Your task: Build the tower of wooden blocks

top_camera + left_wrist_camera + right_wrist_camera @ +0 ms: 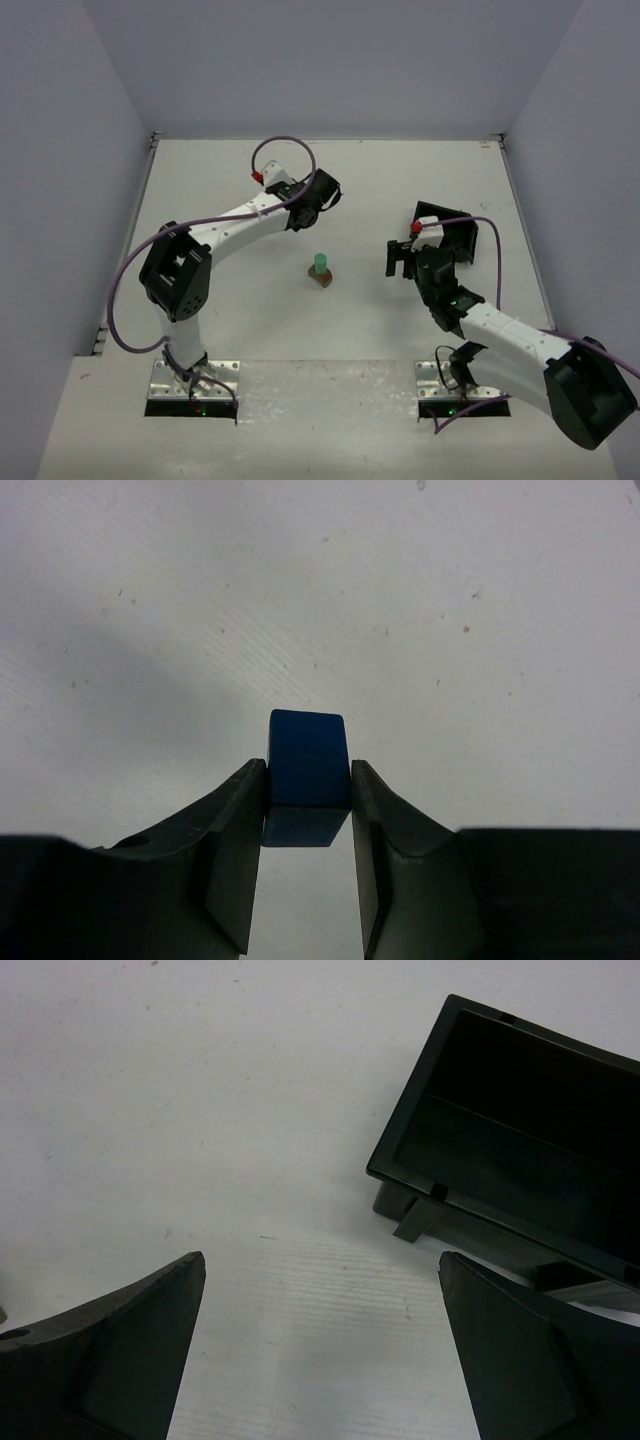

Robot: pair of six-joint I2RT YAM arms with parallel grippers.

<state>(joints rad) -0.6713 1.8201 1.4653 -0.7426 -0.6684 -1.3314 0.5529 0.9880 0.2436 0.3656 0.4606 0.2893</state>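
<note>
Right wrist: black tray [520,1150] beside open right gripper [320,1345].

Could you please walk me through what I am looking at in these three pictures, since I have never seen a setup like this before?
These are two white robot arms bolted at the near edge of a pale table. The overhead view looks down from above and behind them. The other two pictures come from small cameras on each wrist, so the dark shapes at the bottom are that arm's own fingers.

In the middle of the table stands a small stack: a mint-green cylinder on a brown block. The left pincer is shut on a blue block, probably the next piece for the tower. The right pincer is wide open and holds nothing; beside it lies a black tray, which looks empty as far as its inside can be seen.
</note>
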